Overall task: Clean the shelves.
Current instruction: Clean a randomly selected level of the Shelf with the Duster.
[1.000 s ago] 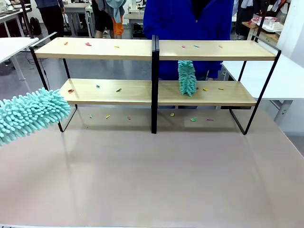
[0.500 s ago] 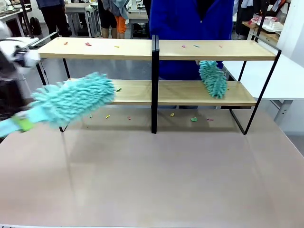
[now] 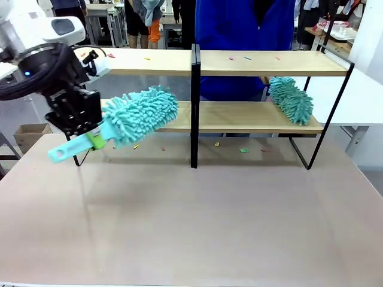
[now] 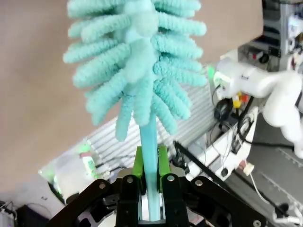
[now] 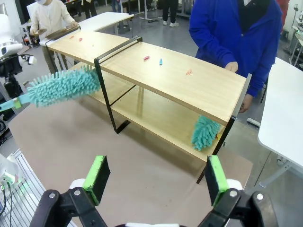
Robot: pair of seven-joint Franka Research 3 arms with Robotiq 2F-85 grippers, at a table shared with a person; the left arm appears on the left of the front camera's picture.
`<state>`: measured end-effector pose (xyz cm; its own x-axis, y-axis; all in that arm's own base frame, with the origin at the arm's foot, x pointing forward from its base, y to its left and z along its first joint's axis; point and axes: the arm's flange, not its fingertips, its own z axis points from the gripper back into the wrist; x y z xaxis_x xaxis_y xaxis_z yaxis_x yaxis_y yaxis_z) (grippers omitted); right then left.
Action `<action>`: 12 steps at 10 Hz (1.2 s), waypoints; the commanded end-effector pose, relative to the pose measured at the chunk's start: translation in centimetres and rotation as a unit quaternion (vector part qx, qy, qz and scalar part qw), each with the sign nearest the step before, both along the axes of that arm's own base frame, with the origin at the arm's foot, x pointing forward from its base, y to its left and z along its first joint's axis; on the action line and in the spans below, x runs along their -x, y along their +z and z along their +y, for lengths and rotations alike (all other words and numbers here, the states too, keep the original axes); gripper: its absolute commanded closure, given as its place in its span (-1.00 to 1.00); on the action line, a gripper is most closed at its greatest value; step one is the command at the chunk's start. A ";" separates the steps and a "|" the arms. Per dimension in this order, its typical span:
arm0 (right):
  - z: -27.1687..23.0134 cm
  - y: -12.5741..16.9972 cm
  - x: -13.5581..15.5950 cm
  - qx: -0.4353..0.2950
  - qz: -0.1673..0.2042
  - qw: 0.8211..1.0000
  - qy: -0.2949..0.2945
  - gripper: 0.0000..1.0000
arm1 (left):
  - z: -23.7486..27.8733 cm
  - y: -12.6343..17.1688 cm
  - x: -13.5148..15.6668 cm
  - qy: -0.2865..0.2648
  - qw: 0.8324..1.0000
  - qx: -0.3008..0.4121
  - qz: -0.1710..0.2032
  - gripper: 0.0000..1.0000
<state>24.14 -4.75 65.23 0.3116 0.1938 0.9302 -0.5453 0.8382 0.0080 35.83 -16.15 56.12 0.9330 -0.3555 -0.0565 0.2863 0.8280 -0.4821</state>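
Observation:
The shelves stand across the far half of the table, with two light-wood boards in a black frame. My left gripper is shut on the handle of a teal fluffy duster, whose head lies against the left half of the lower board. In the left wrist view the green pads clamp the duster handle. A person in blue holds a second teal duster at the lower board's right end. Small coloured scraps lie on the top board. My right gripper hangs open above the table.
More scraps lie on the tabletop under the shelves. A white table stands to the right and a cardboard box sits on the floor at the left. Other people stand far behind.
My left arm has swung its duster rightward and up to the lower board. The person's duster swept right along that board, whose right half is now bare of scraps.

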 end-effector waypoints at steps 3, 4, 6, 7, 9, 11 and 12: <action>0.1 0.0 0.0 -0.001 0.000 1.000 0.000 -1.00 | -3.8 -1.7 -3.4 0.063 0.996 -0.031 -0.056 0.74; 0.1 0.0 0.0 -0.001 0.000 1.000 0.000 -1.00 | -3.9 -2.4 -3.9 0.075 0.994 -0.044 -0.067 0.74; 0.1 0.0 0.0 -0.001 0.000 1.000 0.000 -1.00 | -4.5 -4.5 -4.7 0.098 0.989 -0.085 -0.067 0.74; 0.1 0.0 0.0 -0.001 0.000 1.000 0.000 -1.00 | -4.5 -5.3 -4.8 0.114 0.984 -0.111 -0.074 0.74; 0.1 0.0 0.0 -0.001 0.000 1.000 0.000 -1.00 | -3.9 -6.0 -4.8 0.116 0.982 -0.127 -0.077 0.74; 0.1 0.0 0.0 -0.001 0.000 1.000 0.000 -1.00 | -2.9 -6.0 -4.8 0.147 0.975 -0.154 -0.068 0.74; 0.1 0.0 0.0 -0.001 0.000 1.000 0.000 -1.00 | -2.0 -5.9 -4.7 0.165 0.973 -0.159 -0.043 0.74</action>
<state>24.15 -4.75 65.22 0.3117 0.1939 0.9302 -0.5453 0.8382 0.0080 40.94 -18.85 49.74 0.9970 -0.0776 -0.0005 0.0760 0.9774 -0.1973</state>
